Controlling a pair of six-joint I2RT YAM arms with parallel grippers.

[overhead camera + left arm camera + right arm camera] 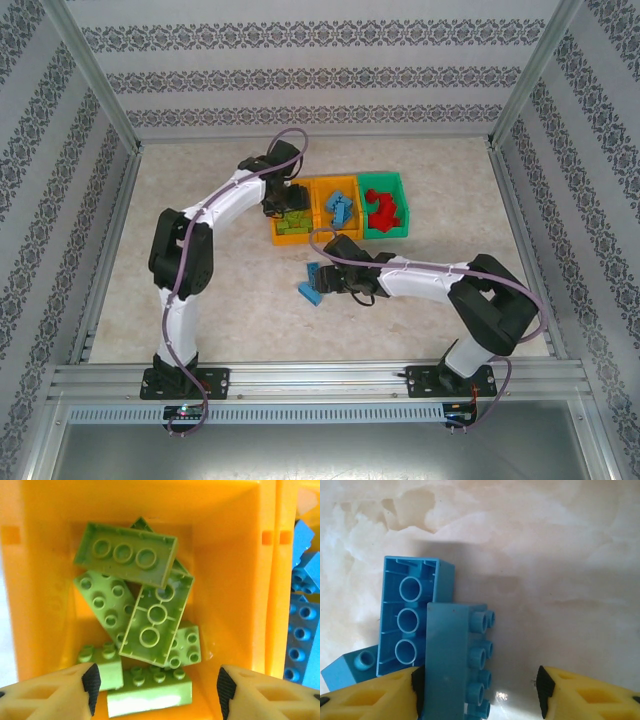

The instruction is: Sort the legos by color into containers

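Observation:
The containers stand in a row: a left orange bin (279,238) holding lime green legos (293,226), a middle orange bin (338,183) with blue ones (340,207), and a green bin (384,178) with red ones (383,208). My left gripper (156,685) hangs open over the left orange bin (225,555), with several green bricks (155,615) lying loose below it. On the table, my right gripper (479,687) is open around a blue brick (447,660) lying on its side. Its left pad (417,680) touches the brick and the right pad (545,687) stands apart.
Two more blue bricks lie on the table beside the one between my right fingers: an upside-down one (410,625) and a long one (350,667). The metal frame rail (320,378) runs along the near edge. Patterned walls enclose the table.

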